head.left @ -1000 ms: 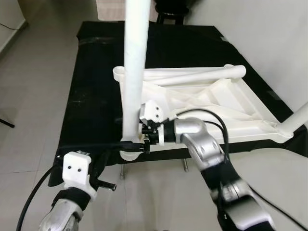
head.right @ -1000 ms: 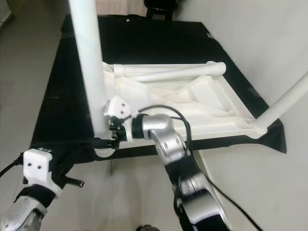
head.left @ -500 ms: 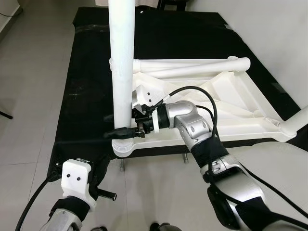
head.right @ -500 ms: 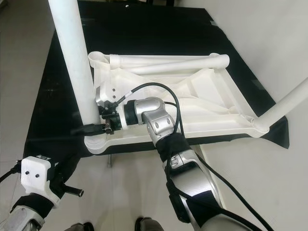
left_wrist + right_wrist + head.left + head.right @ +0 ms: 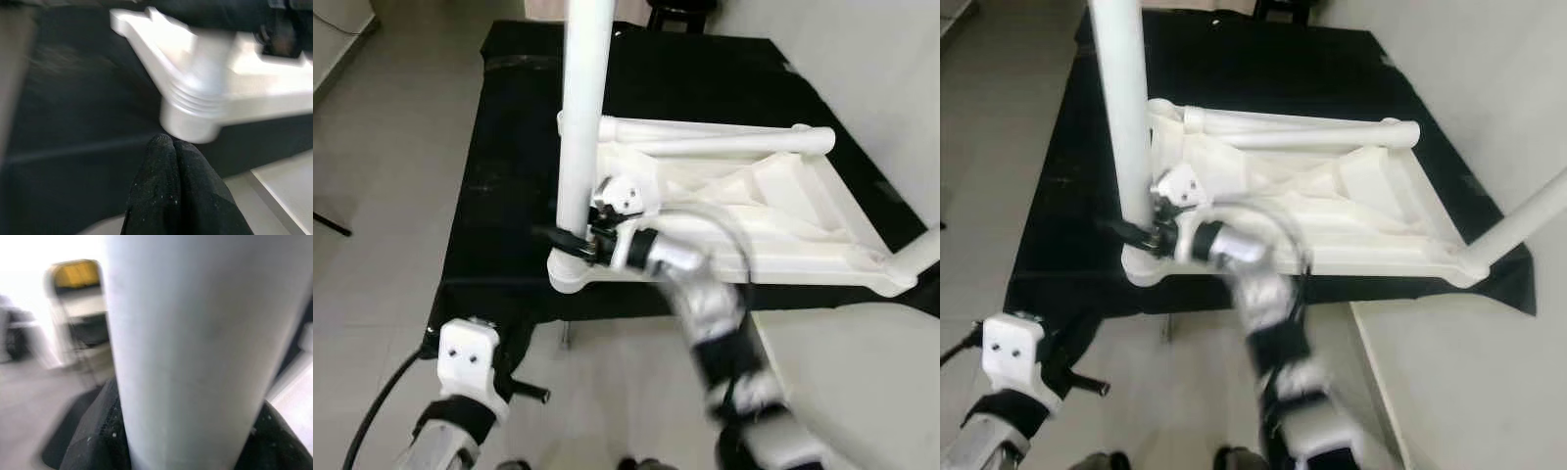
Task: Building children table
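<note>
On the black cloth (image 5: 499,147) that covers a low platform lies the white plastic tabletop (image 5: 773,211), turned upside down so its ribbed underside faces up. One white leg (image 5: 582,108) stands upright in the socket at the corner nearest the robot's left side. Another leg (image 5: 720,142) lies flat along the far edge of the tabletop, and a third (image 5: 1523,220) juts out at a slant from the corner on the robot's right.

From where I stand, the right gripper (image 5: 576,240) is low on the upright leg, just above the socket, its black fingers (image 5: 90,443) on either side of the tube. In the right wrist view the leg takes up most of the picture and the fingers hug it on both sides, so it has the leg clasped. The right arm itself is smeared with blur.

The left gripper (image 5: 173,147) is at the near edge of the platform, apart from the table. In its wrist view the two black fingers are pressed together with nothing between them, pointing toward the round corner socket (image 5: 193,115). Pale tiled floor (image 5: 382,225) surrounds the platform.
</note>
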Robot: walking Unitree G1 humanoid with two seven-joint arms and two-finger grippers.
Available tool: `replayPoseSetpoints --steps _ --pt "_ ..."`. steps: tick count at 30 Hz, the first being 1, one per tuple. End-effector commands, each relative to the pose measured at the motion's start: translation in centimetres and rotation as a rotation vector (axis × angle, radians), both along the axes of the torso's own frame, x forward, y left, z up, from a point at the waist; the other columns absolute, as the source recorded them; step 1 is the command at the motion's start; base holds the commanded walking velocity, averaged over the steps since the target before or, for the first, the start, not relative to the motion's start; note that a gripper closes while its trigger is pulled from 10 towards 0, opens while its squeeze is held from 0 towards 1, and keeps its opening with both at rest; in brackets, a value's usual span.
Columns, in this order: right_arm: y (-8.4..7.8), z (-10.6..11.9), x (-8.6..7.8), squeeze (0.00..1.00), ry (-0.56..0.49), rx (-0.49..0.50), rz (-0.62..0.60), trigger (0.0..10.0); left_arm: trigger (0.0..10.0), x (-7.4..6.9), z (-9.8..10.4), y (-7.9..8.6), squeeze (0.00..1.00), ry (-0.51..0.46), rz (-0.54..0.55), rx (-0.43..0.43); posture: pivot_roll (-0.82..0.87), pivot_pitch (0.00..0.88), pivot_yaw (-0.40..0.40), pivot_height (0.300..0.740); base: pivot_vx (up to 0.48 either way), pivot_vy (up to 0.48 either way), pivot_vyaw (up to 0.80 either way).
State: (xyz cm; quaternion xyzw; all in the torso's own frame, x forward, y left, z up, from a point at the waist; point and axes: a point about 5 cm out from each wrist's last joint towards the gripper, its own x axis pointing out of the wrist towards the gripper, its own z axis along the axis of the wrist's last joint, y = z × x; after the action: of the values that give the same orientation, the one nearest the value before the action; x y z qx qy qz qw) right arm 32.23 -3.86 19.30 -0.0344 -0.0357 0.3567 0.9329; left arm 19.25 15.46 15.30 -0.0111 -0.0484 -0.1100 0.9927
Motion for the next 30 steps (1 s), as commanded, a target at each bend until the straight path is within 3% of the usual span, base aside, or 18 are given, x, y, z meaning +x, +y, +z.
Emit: replayPoseSetpoints --steps 1,4,5,8,9,10,11,13,14,19,21,24,25,26,27,28,30 --pt "-1.3 -5.0 -0.8 0.0 0.209 -0.056 -0.26 0.0 10.0 0.0 -0.9 0.2 0.0 0.037 0.002 0.0 -0.13 0.165 -0.113 0.74 0.0 0.0 0.0" --pt "-0.6 -4.7 -0.3 0.0 0.19 -0.05 -0.233 0.0 10.0 0.4 -1.0 0.3 0.0 0.038 0.001 -0.003 -0.12 0.153 -0.125 0.74 0.0 0.0 0.0" --pt "0.6 -4.1 0.2 0.0 0.171 -0.037 -0.202 0.0 10.0 0.8 -1.2 0.4 0.0 0.04 -0.003 -0.006 -0.11 0.141 -0.131 0.74 0.0 0.0 0.0" --pt "1.1 -3.9 0.2 0.0 0.172 -0.03 -0.192 0.0 10.0 0.9 -1.2 0.4 0.0 0.038 0.0 -0.004 -0.11 0.14 -0.133 0.74 0.0 0.0 0.0" --pt "2.3 -3.7 -0.2 0.0 0.194 -0.01 -0.138 3.2 10.0 0.7 -1.2 0.6 0.0 0.031 0.027 -0.001 -0.1 0.137 -0.136 0.74 0.0 0.0 0.0" --pt "2.3 -3.7 -0.2 0.0 0.194 -0.01 -0.138 3.2 10.0 0.7 -1.2 0.6 0.0 0.031 0.027 -0.001 -0.1 0.137 -0.136 0.74 0.0 0.0 0.0" --pt "2.6 -3.7 -0.3 0.0 0.21 -0.004 -0.103 10.0 10.0 0.7 -1.1 0.7 0.0 0.027 0.036 0.001 -0.1 0.137 -0.136 0.74 0.0 0.0 0.0" --pt "2.8 -3.4 -0.8 0.0 0.229 0.014 -0.105 10.0 10.0 0.8 -1.1 0.7 0.0 0.025 0.039 0.002 -0.1 0.138 -0.141 0.74 0.0 0.0 0.0" --pt "3.0 -2.8 -1.0 1.0 0.233 0.043 -0.058 10.0 10.0 0.8 -1.1 0.6 0.0 0.024 0.038 0.003 -0.1 0.138 -0.141 0.74 0.0 0.0 0.0" --pt "3.0 0.2 -0.3 1.0 0.137 0.12 0.159 10.0 10.0 0.8 -1.1 0.3 0.0 0.024 0.019 0.001 -0.1 0.148 -0.14 0.74 0.0 0.0 0.0" --pt "2.2 1.9 0.6 1.0 0.059 0.108 0.32 10.0 10.0 0.7 -1.0 0.3 0.0 0.025 0.014 -0.002 -0.09 0.16 -0.142 0.74 0.0 0.0 0.0" --pt "1.9 2.4 0.9 1.0 0.038 0.097 0.373 10.0 10.0 0.6 -1.0 0.2 0.0 0.025 0.012 -0.002 -0.09 0.162 -0.142 0.74 0.0 0.0 0.0" --pt "1.5 2.9 1.2 0.4 0.001 0.059 0.426 10.0 10.0 0.5 -1.0 0.2 0.0 0.025 0.012 -0.003 -0.09 0.166 -0.144 0.74 0.0 0.0 0.0" --pt "1.5 2.9 1.2 0.4 0.001 0.059 0.426 10.0 10.0 0.5 -1.0 0.2 0.0 0.025 0.012 -0.003 -0.09 0.166 -0.144 0.74 0.0 0.0 0.0" --pt "1.3 3.4 1.2 0.0 -0.04 0.012 0.504 10.0 10.0 0.4 -0.9 0.2 0.0 0.025 0.013 -0.003 -0.08 0.177 -0.146 0.74 0.0 0.0 0.0" --pt "1.3 3.4 1.2 0.0 -0.04 0.012 0.504 10.0 10.0 0.4 -0.9 0.2 0.0 0.025 0.013 -0.003 -0.08 0.177 -0.146 0.74 0.0 0.0 0.0" --pt "1.2 3.9 1.3 0.0 -0.085 -0.077 0.627 10.0 10.0 0.1 -0.8 0.1 0.0 0.027 0.013 -0.003 -0.07 0.188 -0.148 0.74 0.0 0.0 0.0"
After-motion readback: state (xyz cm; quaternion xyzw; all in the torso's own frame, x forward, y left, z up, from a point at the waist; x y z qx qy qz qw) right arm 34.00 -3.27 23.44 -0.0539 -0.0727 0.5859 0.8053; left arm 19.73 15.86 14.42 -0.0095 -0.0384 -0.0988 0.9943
